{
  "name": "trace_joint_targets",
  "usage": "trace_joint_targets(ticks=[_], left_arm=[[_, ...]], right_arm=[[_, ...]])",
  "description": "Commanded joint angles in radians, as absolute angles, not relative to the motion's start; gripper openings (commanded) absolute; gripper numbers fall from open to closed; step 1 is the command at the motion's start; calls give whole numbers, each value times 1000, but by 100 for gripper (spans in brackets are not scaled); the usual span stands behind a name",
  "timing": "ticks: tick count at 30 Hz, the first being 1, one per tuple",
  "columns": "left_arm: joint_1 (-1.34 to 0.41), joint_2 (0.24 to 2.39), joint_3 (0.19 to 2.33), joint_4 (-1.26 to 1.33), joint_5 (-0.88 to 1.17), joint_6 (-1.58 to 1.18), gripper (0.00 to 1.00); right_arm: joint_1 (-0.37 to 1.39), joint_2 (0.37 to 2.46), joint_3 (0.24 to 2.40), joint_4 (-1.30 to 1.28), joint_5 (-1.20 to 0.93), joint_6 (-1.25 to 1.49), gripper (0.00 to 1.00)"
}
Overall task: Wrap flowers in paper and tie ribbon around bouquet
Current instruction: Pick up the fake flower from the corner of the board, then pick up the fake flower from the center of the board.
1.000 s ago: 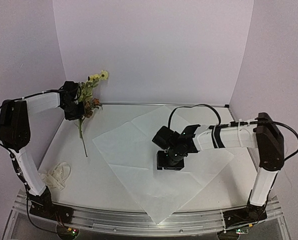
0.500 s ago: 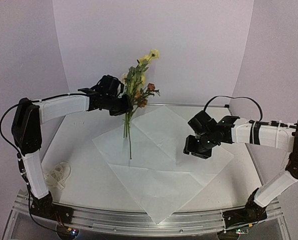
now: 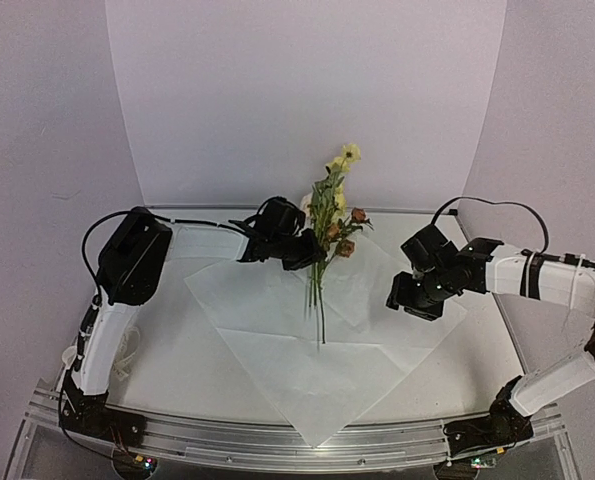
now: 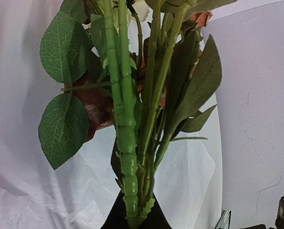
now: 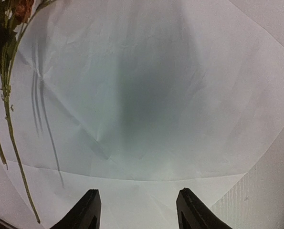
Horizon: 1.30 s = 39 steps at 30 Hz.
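1. Table (image 3: pixel 177 380): flat white top, matte. In the right wrist view its bare corner (image 5: pixel 263 200) shows a faint grain.
2. Backdrop (image 3: pixel 297 90): plain white sheet, curving up behind the table's far edge; a thin dark seam where the two meet.
3. Left wall (image 3: pixel 37 100) and right wall (image 3: pixel 567 120): pale lavender, either side of the backdrop.
4. Rail (image 3: pixel 207 432): ribbed aluminium, running along the table's near edge.

No legible text, label, brand, number or sign anywhere in view.
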State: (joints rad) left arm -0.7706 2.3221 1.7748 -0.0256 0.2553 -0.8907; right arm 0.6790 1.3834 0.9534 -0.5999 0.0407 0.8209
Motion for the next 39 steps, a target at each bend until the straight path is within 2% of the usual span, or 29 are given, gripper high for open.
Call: trace_joint_targets(ticks=[1, 4, 6, 12, 21, 32, 39], left_arm=[[-785, 2350, 1852, 113, 286, -961, 3], [-795, 2354, 1847, 120, 281, -960, 3], [-796, 2347, 1833, 141, 287, -960, 0], [-796, 2282, 1753, 251, 349, -971, 0], [-796, 2181, 1632, 390, 441, -1029, 0], [-799, 2158, 1587, 497, 498, -1110, 0], [-799, 2150, 1579, 493, 495, -1111, 0]], right_arm=[[662, 1379, 956, -601, 47, 778, 57], [660, 1412, 985, -590, 15, 750, 59], [660, 1432, 997, -535, -69, 731, 61], [660, 1524, 1029, -370, -298, 668, 67], [660, 1642, 1107, -281, -402, 634, 72], [660, 1687, 1109, -186, -400, 701, 69], [660, 1546, 1003, -193, -259, 719, 67]])
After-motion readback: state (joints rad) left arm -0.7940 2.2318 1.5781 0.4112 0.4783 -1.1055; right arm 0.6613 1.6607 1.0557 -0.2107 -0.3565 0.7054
